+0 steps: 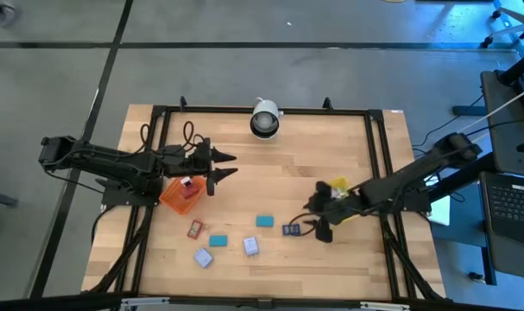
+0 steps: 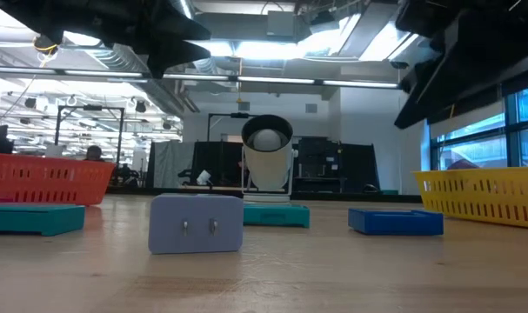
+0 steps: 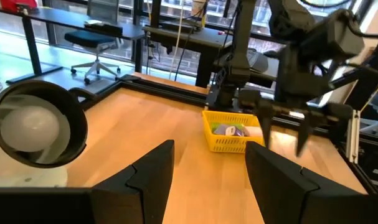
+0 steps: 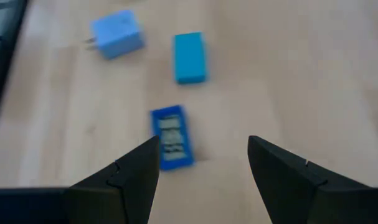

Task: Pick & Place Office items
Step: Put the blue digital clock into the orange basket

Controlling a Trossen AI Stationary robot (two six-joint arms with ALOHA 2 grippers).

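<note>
Lavender charger block [image 2: 197, 223] stands nearest on the tabletop [image 1: 331, 147], among scattered office items; right claw [image 1: 316, 226] hangs open just beside the dark blue labelled block [image 4: 172, 137]; left claw [image 1: 226, 166], open and empty, hovers past the orange tray [image 1: 177, 199]

No text, brand, number or sign can be read in any view. The dark blue block [image 4: 172, 137], at lower centre of the right wrist view, carries a pale label with rows of marks too blurred to read. The same block shows at lower right of centre in the high view, its label far too small to read. No other surface shows lettering.
</note>
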